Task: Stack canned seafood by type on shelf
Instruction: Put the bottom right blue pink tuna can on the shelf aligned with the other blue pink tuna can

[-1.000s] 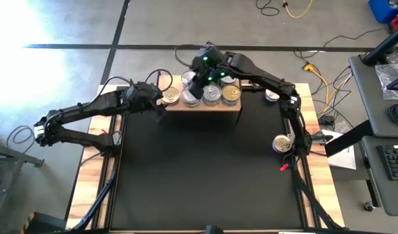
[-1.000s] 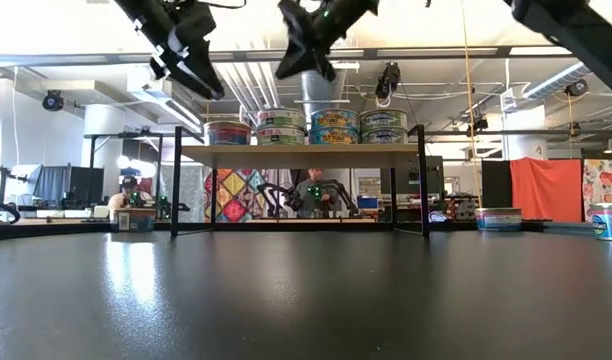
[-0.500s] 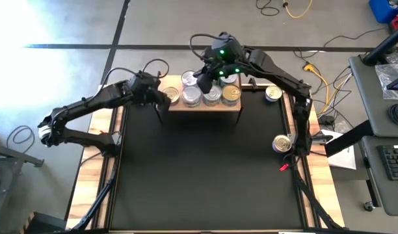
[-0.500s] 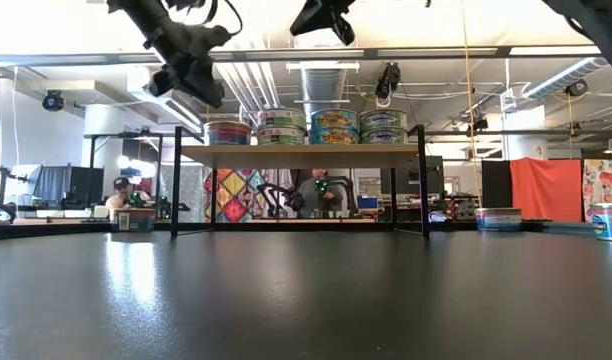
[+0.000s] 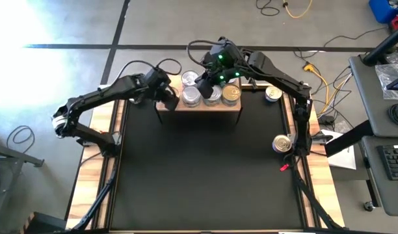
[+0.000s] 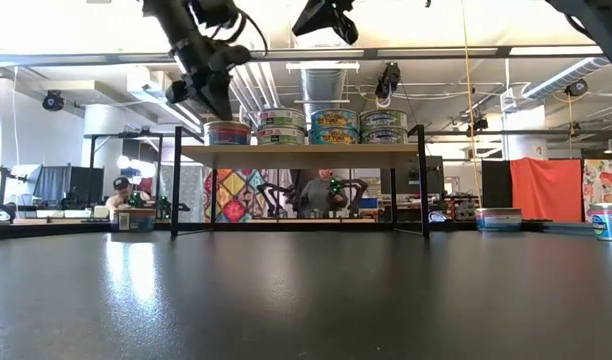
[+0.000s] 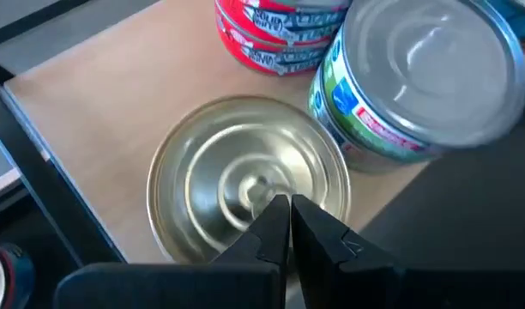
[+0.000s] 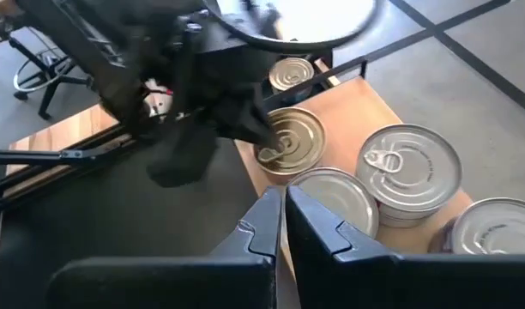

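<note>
Overhead, both arms reach to the shelf (image 5: pixel 205 107) at the table's far edge, where the canned seafood (image 5: pixel 212 95) sits in a row (some tins stacked two high in the low view). The left gripper (image 7: pixel 288 206) hangs over the gold-lidded tin (image 7: pixel 250 184) at the shelf's left end, fingers pressed together, tips just above the lid's middle and holding nothing. The right gripper (image 8: pixel 282 204), likewise closed and empty, hovers above the silver-lidded tins (image 8: pixel 408 167). Two more tins (image 5: pixel 281 143) rest off the shelf on the table's right side.
</note>
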Tool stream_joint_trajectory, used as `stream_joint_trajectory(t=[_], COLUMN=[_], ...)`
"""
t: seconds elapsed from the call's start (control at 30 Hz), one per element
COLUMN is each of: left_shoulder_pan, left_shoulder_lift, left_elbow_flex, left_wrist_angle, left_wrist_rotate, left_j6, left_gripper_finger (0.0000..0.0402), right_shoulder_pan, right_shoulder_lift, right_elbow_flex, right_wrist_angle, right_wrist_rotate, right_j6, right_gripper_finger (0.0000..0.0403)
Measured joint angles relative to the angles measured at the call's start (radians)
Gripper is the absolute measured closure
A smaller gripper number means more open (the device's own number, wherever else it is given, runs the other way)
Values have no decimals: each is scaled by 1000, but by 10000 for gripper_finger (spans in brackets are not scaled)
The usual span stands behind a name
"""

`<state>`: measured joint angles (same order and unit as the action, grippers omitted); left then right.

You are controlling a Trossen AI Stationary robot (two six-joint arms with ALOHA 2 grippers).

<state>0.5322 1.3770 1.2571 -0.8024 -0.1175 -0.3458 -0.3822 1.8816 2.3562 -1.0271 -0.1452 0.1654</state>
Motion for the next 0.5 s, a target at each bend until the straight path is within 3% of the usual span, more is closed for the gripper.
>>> stream_joint_trajectory(t=[0.5], left_shoulder_pan=[101], left_shoulder_lift=[74], left_elbow_flex=[42], left_wrist_angle=[-37], left_wrist_rotate=[48], left_j6=[83], left_gripper_finger=[401], right_shoulder_pan=[42], right_shoulder_lift=[0], right_elbow_flex=[0], right_wrist_angle=[-49], right_wrist_rotate=[17], right_j6=[-9], right_gripper_finger=[390])
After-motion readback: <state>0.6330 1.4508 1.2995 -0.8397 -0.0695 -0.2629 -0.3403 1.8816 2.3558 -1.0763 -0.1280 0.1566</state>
